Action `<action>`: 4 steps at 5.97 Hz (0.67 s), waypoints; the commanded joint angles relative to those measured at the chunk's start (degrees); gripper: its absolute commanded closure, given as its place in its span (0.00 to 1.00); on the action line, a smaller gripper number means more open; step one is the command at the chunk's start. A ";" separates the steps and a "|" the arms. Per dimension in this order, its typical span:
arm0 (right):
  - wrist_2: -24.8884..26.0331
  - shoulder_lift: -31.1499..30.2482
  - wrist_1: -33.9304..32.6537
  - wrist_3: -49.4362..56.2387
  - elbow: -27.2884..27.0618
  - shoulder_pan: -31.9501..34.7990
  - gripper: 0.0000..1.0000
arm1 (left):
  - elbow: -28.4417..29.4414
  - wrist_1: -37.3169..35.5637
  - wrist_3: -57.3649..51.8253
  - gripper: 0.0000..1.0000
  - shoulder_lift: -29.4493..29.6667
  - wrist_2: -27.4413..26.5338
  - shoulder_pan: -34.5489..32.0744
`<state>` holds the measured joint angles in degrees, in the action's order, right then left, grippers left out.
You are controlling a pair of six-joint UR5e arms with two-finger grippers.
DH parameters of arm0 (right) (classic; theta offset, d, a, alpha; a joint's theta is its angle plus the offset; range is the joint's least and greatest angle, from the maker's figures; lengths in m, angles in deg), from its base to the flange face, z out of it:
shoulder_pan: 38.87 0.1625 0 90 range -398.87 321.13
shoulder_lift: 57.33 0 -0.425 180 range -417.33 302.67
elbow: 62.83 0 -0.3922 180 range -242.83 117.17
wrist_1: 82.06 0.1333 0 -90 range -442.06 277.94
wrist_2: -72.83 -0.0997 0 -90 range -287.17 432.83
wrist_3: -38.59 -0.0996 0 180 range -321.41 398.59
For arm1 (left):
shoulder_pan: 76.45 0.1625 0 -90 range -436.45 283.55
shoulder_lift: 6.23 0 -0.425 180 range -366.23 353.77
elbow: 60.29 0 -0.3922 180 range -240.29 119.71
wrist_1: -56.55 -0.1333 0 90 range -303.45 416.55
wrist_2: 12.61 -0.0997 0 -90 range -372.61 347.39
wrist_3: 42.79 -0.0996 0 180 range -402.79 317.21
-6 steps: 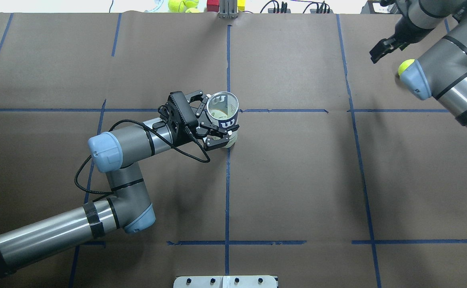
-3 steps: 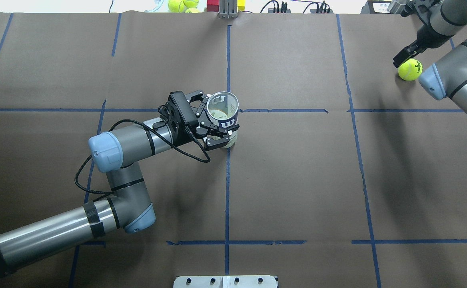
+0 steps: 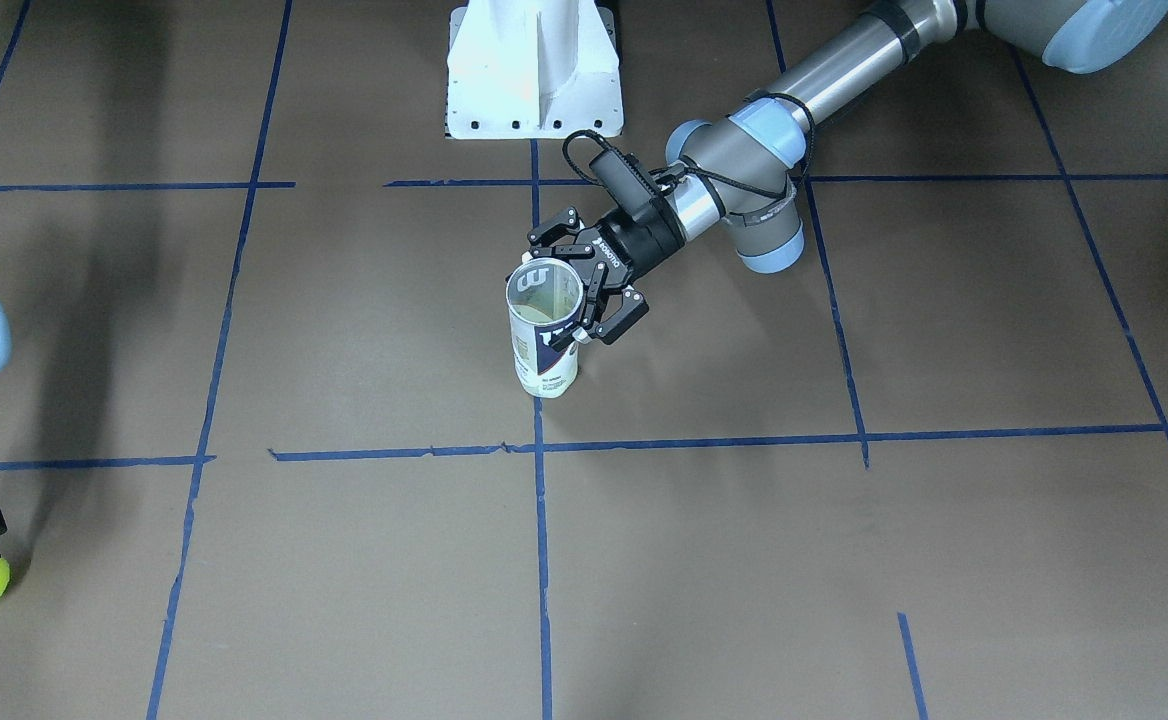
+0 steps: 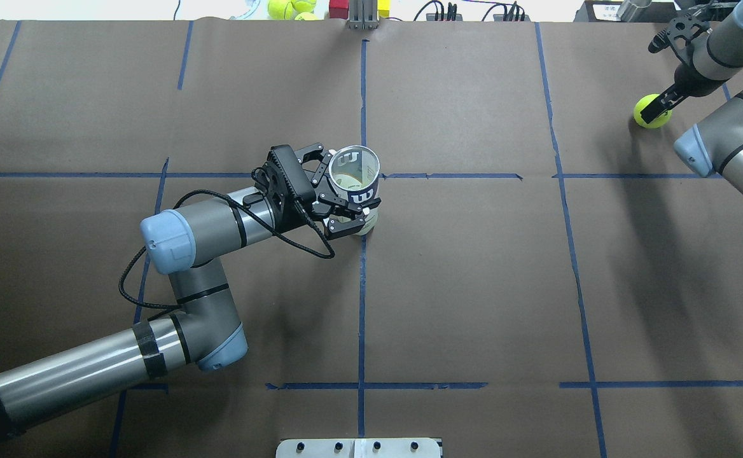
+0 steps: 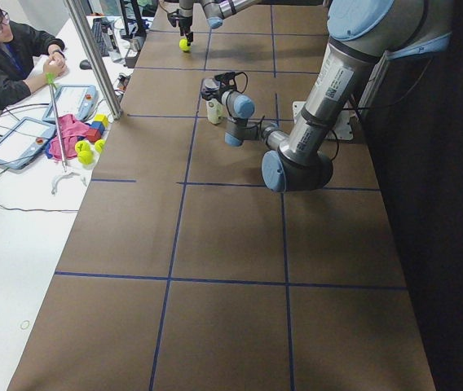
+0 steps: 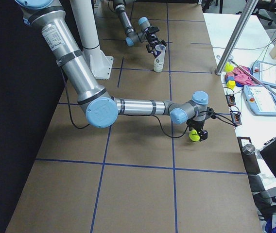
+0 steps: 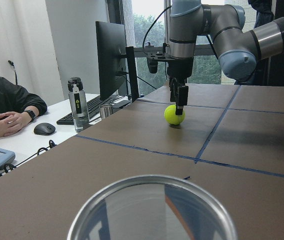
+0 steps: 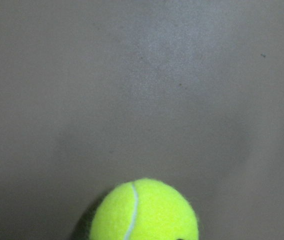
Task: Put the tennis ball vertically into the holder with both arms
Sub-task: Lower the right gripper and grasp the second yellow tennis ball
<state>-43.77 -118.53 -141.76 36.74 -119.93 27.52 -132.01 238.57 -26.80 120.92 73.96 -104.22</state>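
**Right arm closing on the ball, left arm steadying the can.** Over the last second the right arm has swung across, and its black two-fingered right pincer point(image 4: 658, 105) now sits on top of the fuzzy yellow-green tennis ball point(image 7: 174, 115). Whether its fingers have closed on the ball cannot be told. The ball rests on the brown paper-covered table point(image 4: 473, 286), towards the far right corner and well apart from the holder point(image 3: 542, 355), a clear plastic cylindrical can with a white and navy label. The left arm has not shifted. Its left pincer point(image 4: 341, 189) clasps the holder near the metal-edged rim, keeping it upright near the table's middle with the mouth facing up, presumably so the ball can drop straight in. The smooth, thin-walled can would probably tip without that hold.
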 commanded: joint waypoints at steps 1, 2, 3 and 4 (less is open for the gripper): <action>1.01 0.20 0.20 -0.17 0.77 -0.91 0.01 | 0.00 0.09 0.00 0.05 -0.06 0.00 0.00; 1.01 0.29 0.20 -0.34 0.77 -1.17 0.07 | 0.00 0.09 0.00 0.05 -0.06 0.00 0.00; 1.45 0.29 0.20 -0.52 0.86 -1.35 0.64 | 0.00 0.00 0.00 0.05 -0.06 0.00 0.00; 1.72 0.38 0.37 -0.52 0.60 -1.44 0.97 | 0.00 0.00 0.00 0.05 -0.06 0.00 0.00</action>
<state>-42.34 -118.21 -141.50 36.28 -119.20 26.22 -132.01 238.59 -26.80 120.86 73.96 -104.22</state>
